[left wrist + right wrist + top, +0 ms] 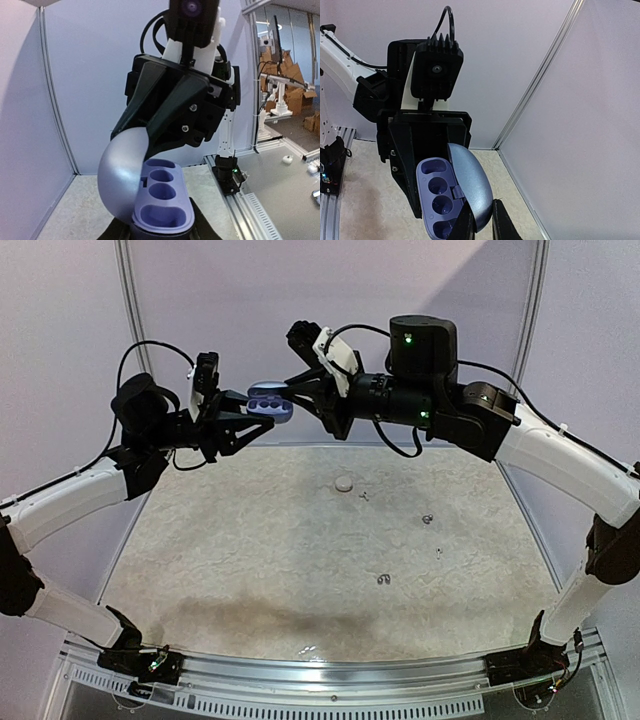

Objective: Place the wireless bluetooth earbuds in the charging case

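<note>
The charging case [270, 401] looks light and slick. The left claw [253, 411] pinches its base and the right claw [295, 398] pinches its lid. The tiny earbuds [427, 519] on the surface [250, 550] probably roll, so nip each across its body.

Speckled table [200, 570], 1 small round disc [344, 482], tiny earbuds [383, 579] scattered apart

A robotics lab, laid out as a test cell. Pale partition panels [70, 310] in aluminium framing wall off the desk [250, 570] at its far edge and both sides, and a slotted metal rail [330, 672] runs along its near edge. Beyond the near edge are another bench [280, 167], a second white arm [278, 92] and stacked cardboard boxes [300, 102].
</note>
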`<state>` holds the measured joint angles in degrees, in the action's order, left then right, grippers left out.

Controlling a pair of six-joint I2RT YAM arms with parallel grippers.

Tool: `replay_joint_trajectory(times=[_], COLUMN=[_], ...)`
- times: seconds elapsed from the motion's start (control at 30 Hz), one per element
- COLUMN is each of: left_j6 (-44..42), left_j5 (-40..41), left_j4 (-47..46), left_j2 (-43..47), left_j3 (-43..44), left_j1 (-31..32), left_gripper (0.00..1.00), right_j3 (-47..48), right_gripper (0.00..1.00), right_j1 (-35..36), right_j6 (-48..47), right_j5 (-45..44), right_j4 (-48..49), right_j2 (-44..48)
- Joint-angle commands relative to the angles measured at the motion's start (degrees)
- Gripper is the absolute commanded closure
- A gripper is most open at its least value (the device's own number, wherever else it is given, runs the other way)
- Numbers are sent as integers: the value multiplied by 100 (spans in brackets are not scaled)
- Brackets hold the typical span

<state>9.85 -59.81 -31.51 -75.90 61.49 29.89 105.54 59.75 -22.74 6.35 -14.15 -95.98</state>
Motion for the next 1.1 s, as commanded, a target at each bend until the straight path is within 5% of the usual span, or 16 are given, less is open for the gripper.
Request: replay_joint_trajectory(times=[0.0,0.17,0.3,0.47,0.73,1.07], left_j6=[1,2,-96,-321,-270,563], left_j5=[-72,-45,-44,-12,175,993], left_j4=[-68,-67,-66,-188,-250,-611], left_j2=[-67,-65,-44,8,46,91], left_j3=[28,4,-22,-87,-277,-691], left_j1=[43,48,44,39,35,26], left_gripper=[82,100,100,100,100,100], right_j3=[139,135,133,86,105,407], right_gripper=[97,97,94,65,54,15], right_j1=[43,43,42,40,-136,-359], right_j6=[57,131,257,460,1157,1943], right_j5=[59,68,68,-119,199,1089], right_j4=[5,48,120,60,25,-32], right_j2=[-114,-118,-118,-120,-95,13])
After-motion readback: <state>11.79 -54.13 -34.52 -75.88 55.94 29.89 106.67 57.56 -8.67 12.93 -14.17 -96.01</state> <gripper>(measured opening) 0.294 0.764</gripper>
